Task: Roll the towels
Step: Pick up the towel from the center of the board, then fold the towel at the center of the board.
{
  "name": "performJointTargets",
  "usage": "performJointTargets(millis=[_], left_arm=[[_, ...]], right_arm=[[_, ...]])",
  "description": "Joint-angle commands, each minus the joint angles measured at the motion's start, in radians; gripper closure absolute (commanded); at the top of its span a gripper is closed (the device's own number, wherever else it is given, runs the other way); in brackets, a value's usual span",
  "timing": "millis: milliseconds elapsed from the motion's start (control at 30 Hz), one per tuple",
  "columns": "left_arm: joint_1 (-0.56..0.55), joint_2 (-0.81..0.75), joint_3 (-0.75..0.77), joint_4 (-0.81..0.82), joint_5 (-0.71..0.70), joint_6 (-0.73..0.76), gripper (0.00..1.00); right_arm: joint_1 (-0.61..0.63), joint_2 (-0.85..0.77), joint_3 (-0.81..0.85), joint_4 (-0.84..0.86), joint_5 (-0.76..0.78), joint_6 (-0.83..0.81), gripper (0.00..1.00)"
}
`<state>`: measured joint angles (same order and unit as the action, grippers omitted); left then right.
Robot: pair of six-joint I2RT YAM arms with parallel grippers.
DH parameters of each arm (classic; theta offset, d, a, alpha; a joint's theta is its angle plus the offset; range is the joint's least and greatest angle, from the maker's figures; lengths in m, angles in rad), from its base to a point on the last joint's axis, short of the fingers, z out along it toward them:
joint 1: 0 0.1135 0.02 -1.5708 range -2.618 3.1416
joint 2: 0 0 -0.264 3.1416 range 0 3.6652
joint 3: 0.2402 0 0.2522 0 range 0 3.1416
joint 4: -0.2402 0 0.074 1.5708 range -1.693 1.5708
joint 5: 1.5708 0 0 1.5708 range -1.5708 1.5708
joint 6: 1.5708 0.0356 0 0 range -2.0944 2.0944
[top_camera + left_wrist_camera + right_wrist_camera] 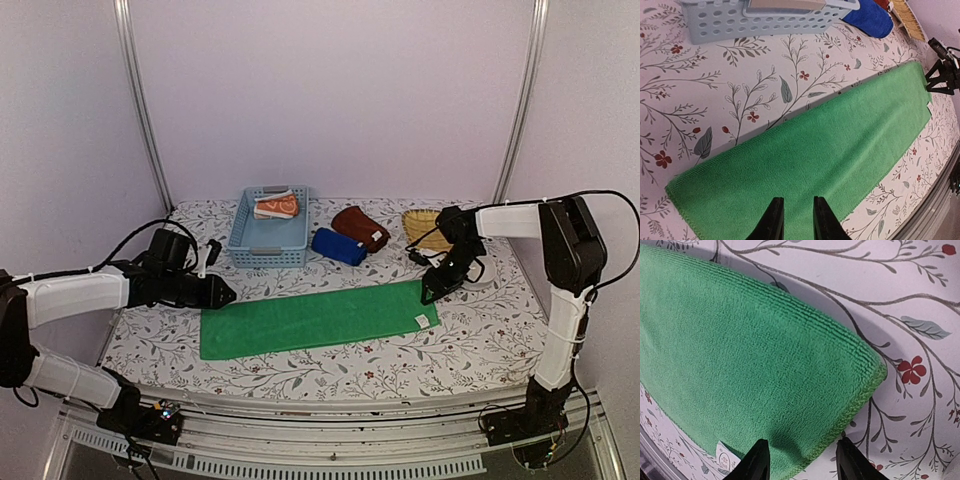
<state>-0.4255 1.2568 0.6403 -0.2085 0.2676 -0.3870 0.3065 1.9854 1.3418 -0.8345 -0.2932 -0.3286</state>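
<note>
Green towel (318, 318) flat, poss. pinched

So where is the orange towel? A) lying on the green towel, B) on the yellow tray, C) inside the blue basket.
C: the orange towel sits inside the blue basket at the back of the table, apart from the other towels.

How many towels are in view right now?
4: green towel flat in front; orange towel in the blue basket; dark blue towel and maroon towel just right of it. The basket may hide more.
</note>
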Motion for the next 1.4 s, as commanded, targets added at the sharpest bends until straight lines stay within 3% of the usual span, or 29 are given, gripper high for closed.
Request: performJointTargets(millis=[0, 167, 333, 400, 467, 667, 867, 1067, 1367], left_arm=[[-0.019, -0.004, -0.008, 0.013, -0.025, -0.004, 0.77], [-0.019, -0.014, 0.013, -0.026, -0.076, 0.005, 0.77], [-0.019, -0.031, 0.025, -0.055, -0.107, 0.004, 0.76], [-0.019, -0.031, 0.024, -0.067, -0.113, -0.003, 0.76], [-0.019, -0.028, 0.016, -0.070, -0.115, -0.015, 0.76], [-0.019, -0.014, -0.006, -0.070, -0.100, -0.031, 0.76], [-0.021, 0.044, -0.024, -0.075, -0.071, -0.033, 0.76], [-0.025, 0.093, -0.024, -0.091, -0.057, -0.042, 0.76], [-0.029, 0.145, -0.008, -0.111, -0.074, -0.053, 0.76]], right_arm=[[0.004, 0.042, 0.015, -0.009, 0.012, 0.007, 0.51], [0.071, 0.067, 0.003, 0.017, 0.075, 0.001, 0.54], [0.078, 0.094, 0.003, 0.037, 0.207, 0.013, 0.79], [0.064, 0.089, 0.014, 0.032, 0.209, 0.014, 0.90], [0.040, 0.071, 0.031, 0.023, 0.188, 0.013, 0.96], [-0.058, 0.007, 0.144, -0.049, 0.072, -0.005, 0.97], [-0.078, -0.002, 0.280, -0.151, -0.069, -0.022, 0.97], [-0.078, 0.032, 0.298, -0.241, -0.331, -0.046, 0.98], [-0.034, 0.101, 0.322, -0.386, -0.549, -0.090, 0.98]])
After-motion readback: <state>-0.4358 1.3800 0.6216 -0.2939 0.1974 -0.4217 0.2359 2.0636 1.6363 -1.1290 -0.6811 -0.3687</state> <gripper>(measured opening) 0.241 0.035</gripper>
